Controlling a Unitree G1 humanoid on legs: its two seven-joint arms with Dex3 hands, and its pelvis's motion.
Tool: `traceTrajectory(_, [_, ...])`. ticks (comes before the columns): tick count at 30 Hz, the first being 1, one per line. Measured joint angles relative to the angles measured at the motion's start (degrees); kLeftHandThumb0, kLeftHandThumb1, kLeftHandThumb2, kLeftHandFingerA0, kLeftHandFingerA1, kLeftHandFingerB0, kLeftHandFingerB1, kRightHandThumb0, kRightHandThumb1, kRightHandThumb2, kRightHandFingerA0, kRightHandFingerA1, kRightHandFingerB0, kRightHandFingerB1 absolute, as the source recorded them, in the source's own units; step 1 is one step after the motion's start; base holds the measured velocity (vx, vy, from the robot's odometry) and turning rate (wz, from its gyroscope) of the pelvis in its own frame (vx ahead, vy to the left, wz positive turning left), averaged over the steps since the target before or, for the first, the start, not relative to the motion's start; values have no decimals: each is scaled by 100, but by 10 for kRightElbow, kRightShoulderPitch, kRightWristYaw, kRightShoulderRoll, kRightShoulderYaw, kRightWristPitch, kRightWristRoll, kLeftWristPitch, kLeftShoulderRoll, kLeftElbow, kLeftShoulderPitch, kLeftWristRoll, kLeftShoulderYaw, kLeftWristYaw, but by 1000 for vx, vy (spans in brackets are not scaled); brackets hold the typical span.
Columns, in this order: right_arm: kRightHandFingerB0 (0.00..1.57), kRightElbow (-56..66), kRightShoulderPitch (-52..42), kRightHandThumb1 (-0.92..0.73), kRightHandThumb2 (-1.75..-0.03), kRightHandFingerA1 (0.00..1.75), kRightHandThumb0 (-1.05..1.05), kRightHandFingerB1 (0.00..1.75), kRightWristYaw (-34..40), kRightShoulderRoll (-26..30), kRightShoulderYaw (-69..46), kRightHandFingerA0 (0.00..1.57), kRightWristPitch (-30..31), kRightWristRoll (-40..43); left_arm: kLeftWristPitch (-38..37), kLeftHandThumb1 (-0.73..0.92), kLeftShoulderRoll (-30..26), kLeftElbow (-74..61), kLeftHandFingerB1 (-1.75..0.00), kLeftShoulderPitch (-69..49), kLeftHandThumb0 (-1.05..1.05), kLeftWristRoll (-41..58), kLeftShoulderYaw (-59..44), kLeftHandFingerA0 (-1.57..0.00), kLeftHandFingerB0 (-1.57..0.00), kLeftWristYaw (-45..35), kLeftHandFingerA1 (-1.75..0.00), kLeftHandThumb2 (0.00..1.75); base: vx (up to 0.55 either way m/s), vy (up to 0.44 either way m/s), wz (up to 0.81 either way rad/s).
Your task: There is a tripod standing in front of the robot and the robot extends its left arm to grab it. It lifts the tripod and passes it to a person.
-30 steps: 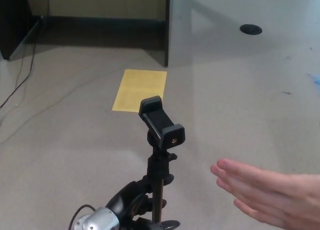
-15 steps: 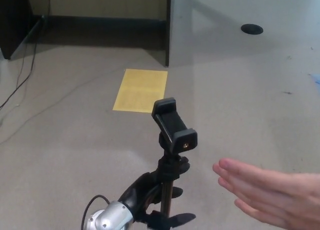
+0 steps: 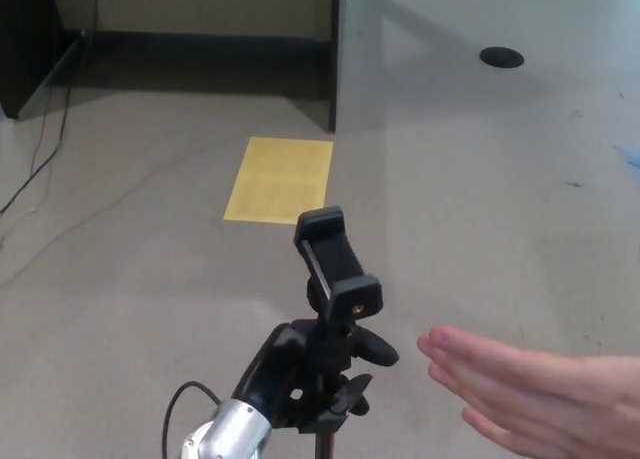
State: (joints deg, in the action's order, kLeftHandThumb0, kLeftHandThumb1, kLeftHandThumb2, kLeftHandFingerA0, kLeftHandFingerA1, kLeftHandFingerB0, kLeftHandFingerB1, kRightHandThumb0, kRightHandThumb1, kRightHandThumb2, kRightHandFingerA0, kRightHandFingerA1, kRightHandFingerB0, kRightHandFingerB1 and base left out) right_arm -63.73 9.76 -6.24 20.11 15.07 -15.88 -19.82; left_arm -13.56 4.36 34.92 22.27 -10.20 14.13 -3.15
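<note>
A black tripod with a phone clamp [image 3: 337, 266] on top rises at the bottom centre of the head view. My left hand [image 3: 300, 374] is shut on the tripod's neck just under the clamp, its silver wrist [image 3: 222, 434] showing at the lower edge. The tripod's legs are out of sight below the frame. A person's open hand [image 3: 520, 394] reaches in from the lower right, palm sideways, a short gap to the right of the tripod. My right hand does not show.
A yellow sheet [image 3: 279, 179] lies on the grey floor beyond the tripod. A dark desk panel [image 3: 334, 54] stands at the back, a black cable [image 3: 50, 149] trails at the left, and a round black grommet [image 3: 501, 57] sits at the upper right.
My left hand has closed on the tripod, which has barely shifted, and has slid higher up its neck. The person's hand has stayed roughly in place.
</note>
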Motion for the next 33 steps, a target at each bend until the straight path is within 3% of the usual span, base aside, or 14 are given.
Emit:
traceTrajectory(1, [36,0,0,-60,-86,54,-47,47,0,0,0,52,0,0,-1,73,0,-2,-111,-2,-3,-2,0,-98,-83,4,-132,80,0,0,0])
traceTrajectory(2, [41,0,-1,-72,-61,40,-41,34,0,0,0,59,0,0,-3,74,1,-6,-112,-5,-4,-4,0,-96,-81,8,-133,80,0,0,0])
traceTrajectory(7, [41,6,-3,-73,-62,40,-40,34,-1,-1,0,60,0,0,-3,74,-1,-23,-118,-14,-6,-10,0,-103,-78,19,-133,83,0,0,0])
traceTrajectory(8, [36,8,-4,-61,-86,54,-46,47,-1,-1,0,52,0,0,-3,74,-1,-31,-119,-19,-5,-10,0,-104,-78,19,-133,83,0,0,0])
traceTrajectory(15, [41,12,-8,-72,-62,40,-41,34,-1,-1,0,59,2,0,13,76,2,-116,-118,-30,-8,1,-16,-109,-84,12,-134,81,0,0,0])
traceTrajectory(16, [36,11,-6,-60,-87,54,-47,47,-1,-1,0,52,2,0,17,78,2,-127,-119,-27,-13,3,-19,-109,-84,9,-134,76,0,0,0])
traceTrajectory(17, [42,9,-1,-72,-62,42,-41,34,-1,-1,0,62,3,0,23,79,1,-140,-120,-18,-16,6,-25,-109,-84,4,-134,75,0,0,0])
traceTrajectory(23, [42,7,11,-72,-62,42,-41,35,-1,-2,0,61,4,0,56,71,2,-250,-116,9,-11,31,-44,-110,-84,-19,-133,87,0,0,0])
traceTrajectory(24, [36,7,10,-61,-87,54,-47,48,-1,-2,0,52,4,-1,61,71,2,-269,-116,12,-14,34,-44,-109,-84,-23,-132,85,0,0,0])
traceTrajectory(25, [41,6,10,-72,-63,43,-41,34,-1,-2,0,62,4,-1,69,72,2,-291,-113,19,-13,37,-43,-108,-85,-27,-131,82,0,0,0])
traceTrajectory(28, [41,6,9,-73,-62,42,-40,34,-1,-2,1,61,4,-1,102,71,1,-341,-110,30,-13,47,-43,-107,-85,-40,-132,84,0,0,0])
traceTrajectory(29, [36,6,9,-60,-87,54,-47,47,-1,-2,1,52,4,-1,112,71,2,-355,-109,37,-13,50,-43,-108,-86,-43,-130,84,0,0,0])
traceTrajectory(30, [41,6,9,-72,-62,41,-41,34,-1,-2,2,61,4,-1,126,68,3,-372,-108,49,-15,52,-43,-110,-86,-46,-132,88,0,0,0])
traceTrajectory(33, [41,6,9,-72,-62,41,-42,34,-1,-2,3,61,4,-1,161,70,9,-410,-111,84,-17,64,-43,-108,-85,-52,-135,85,0,0,0])
